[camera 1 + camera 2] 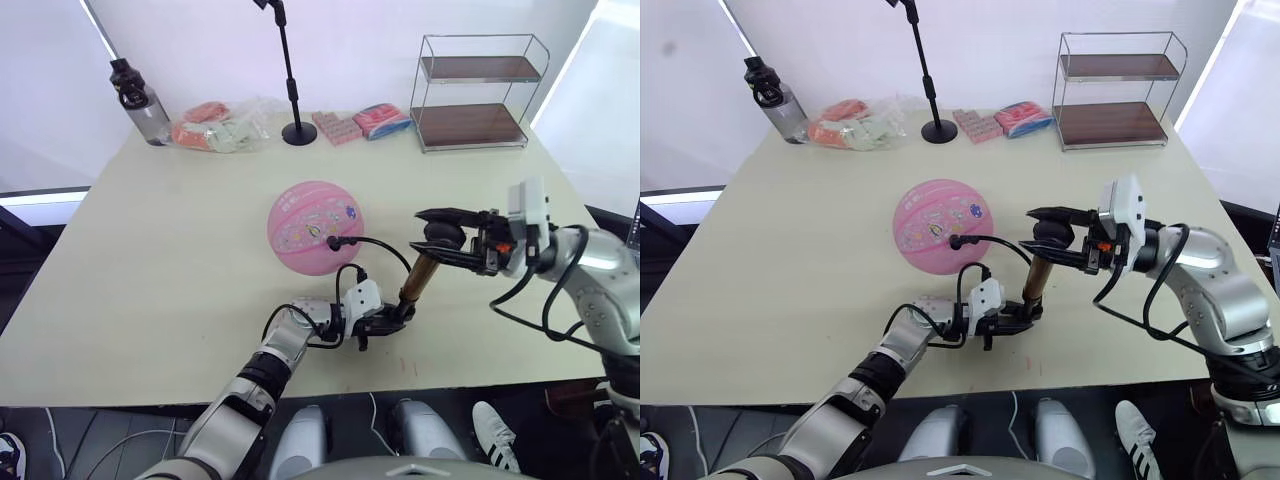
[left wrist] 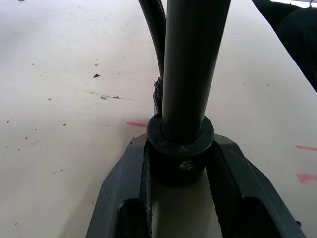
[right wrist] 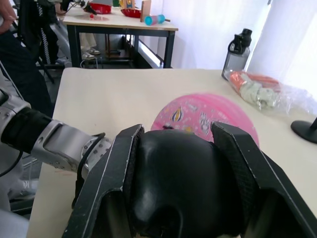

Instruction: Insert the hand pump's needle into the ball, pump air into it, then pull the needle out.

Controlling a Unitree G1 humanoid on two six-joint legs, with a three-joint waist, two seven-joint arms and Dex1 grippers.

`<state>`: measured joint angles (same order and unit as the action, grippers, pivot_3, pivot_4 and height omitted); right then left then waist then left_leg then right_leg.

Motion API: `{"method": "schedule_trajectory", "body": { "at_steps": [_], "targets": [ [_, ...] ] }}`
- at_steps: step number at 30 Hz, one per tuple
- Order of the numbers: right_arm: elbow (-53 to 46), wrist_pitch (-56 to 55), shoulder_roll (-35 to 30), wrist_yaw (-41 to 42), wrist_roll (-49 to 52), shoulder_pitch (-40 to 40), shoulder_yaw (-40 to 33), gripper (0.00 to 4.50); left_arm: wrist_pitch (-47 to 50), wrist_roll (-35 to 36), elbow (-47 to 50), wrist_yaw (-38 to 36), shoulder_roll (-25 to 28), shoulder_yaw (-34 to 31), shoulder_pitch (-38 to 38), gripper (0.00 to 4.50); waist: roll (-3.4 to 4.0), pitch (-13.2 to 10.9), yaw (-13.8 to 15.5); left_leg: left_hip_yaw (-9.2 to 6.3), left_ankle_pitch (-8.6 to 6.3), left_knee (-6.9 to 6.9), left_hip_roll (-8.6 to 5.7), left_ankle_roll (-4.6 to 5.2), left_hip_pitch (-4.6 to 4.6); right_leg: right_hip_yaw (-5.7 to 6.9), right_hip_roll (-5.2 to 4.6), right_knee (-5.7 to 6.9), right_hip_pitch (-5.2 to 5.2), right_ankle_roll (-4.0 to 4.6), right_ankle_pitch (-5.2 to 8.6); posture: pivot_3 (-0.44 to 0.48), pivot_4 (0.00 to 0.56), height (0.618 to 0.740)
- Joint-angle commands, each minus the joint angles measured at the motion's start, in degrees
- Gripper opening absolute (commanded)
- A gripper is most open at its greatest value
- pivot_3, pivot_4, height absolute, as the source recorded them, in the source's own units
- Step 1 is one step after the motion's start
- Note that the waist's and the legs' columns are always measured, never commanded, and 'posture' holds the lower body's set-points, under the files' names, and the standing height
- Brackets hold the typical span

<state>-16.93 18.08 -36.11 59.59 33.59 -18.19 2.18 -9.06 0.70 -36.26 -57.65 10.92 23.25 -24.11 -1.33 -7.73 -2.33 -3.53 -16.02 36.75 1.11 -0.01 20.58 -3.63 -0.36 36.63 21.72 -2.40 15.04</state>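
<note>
1. Right now I have the left gripper (image 1: 385, 322) clamped on the black base cap of the hand pump (image 1: 417, 281), pinning that end near the table's front edge; the left wrist view shows both fingers (image 2: 233, 173) tight against the cap
2. My right gripper (image 1: 445, 237) is closed around the black T-handle (image 3: 183, 183) at the pump's upper end, fingers hugging it on both sides in the right wrist view
3. From the head camera the pump stands tilted, base at about 7 o'clock from the handle, gold barrel between my two grippers
4. At 10 o'clock from the pump base the ball (image 1: 314, 227) lies on the table (image 1: 150, 280), round and full-looking, sticker face up
5. From the pump the thin black hose (image 1: 385, 248) arcs over to the ball, and its black fitting (image 1: 333, 241) sits against the ball's near face; the needle itself is too small to make out, so I judge it already inserted
6. So I read the step in hand as pumping: base held down, handle gripped
7. Next I need a straight stroke of the handle along the barrel while the left keeps the base from sliding, and without tugging the hose so the fitting stays seated
</note>
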Motion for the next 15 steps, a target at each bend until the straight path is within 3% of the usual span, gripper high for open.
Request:
{"method": "schedule_trajectory", "body": {
  "at_steps": [1,15],
  "targets": [
    [5.27,-0.55,1.5,1.63,-4.15,4.73,5.4,1.65,5.57,-4.04,-7.2,1.31,2.45,1.48,4.1,1.11,-0.05,0.05,-0.01,0.01,0.0,0.0,0.0,0.0,0.0,-0.01,0.0,0.0,0.0,0.0,0.0,0.0,0.15,0.74],
    [7.11,-1.09,4.71,2.02,-6.66,9.44,7.15,1.65,5.4,-4.13,-7.68,1.03,2.9,1.35,3.42,1.11,-0.2,0.4,0.11,-0.06,-0.01,-0.03,0.07,-0.01,0.01,-0.02,0.12,-0.04,-0.02,0.04,0.02,0.0,0.15,0.74]
  ]
}}
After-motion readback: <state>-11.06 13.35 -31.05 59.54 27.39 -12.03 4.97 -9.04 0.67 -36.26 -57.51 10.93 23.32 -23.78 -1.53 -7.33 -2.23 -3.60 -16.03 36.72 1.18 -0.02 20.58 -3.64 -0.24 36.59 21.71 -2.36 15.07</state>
